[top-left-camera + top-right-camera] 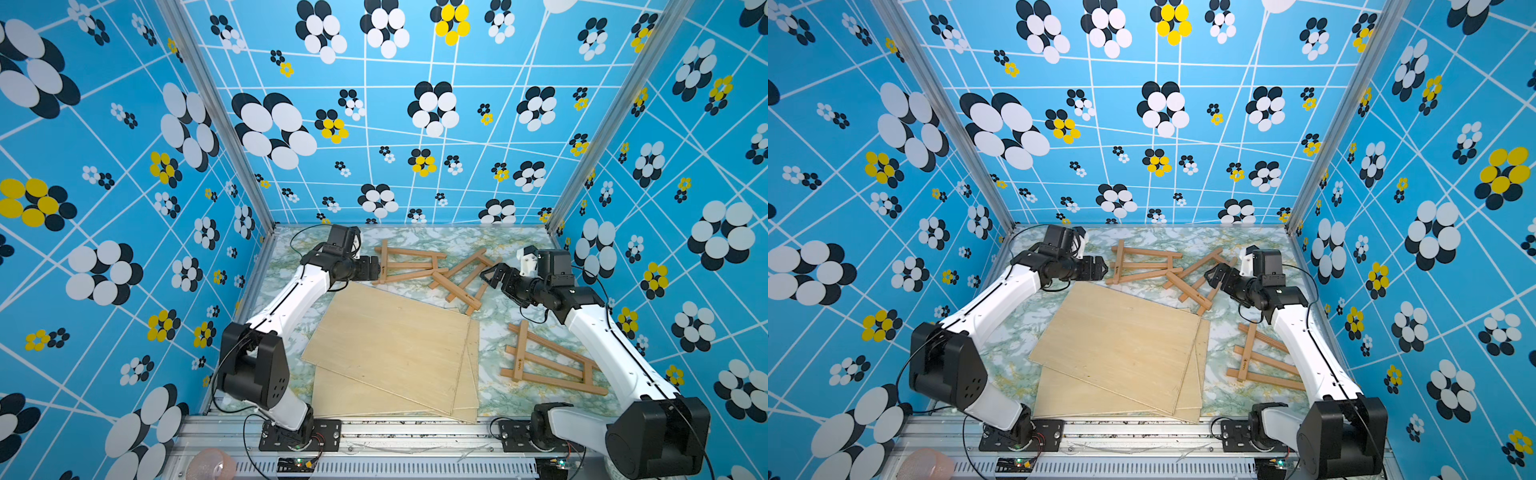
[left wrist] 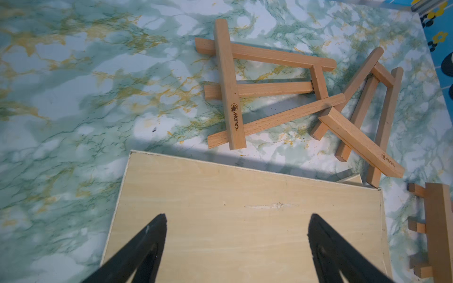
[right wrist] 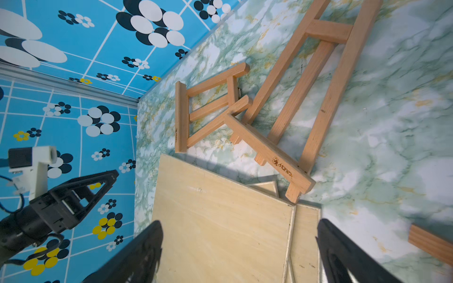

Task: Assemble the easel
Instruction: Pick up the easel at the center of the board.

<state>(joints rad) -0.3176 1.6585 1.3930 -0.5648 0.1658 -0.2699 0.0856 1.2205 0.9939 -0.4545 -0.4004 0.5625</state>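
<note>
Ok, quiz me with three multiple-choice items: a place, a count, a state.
1. The pale plywood boards lie: A. mid-table B. against the back wall C. on an easel
2. Small wooden easels in view: A. two B. three C. five
3. The easels are: A. standing B. lying down C. gripped by a tool
A: boards sit centrally on the marble-patterned table. B: two at the back, one by the right arm. B: all lie down, none gripped.

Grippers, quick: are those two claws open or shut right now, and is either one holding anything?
Left gripper: open, holding nothing.
Right gripper: open, holding nothing.
</note>
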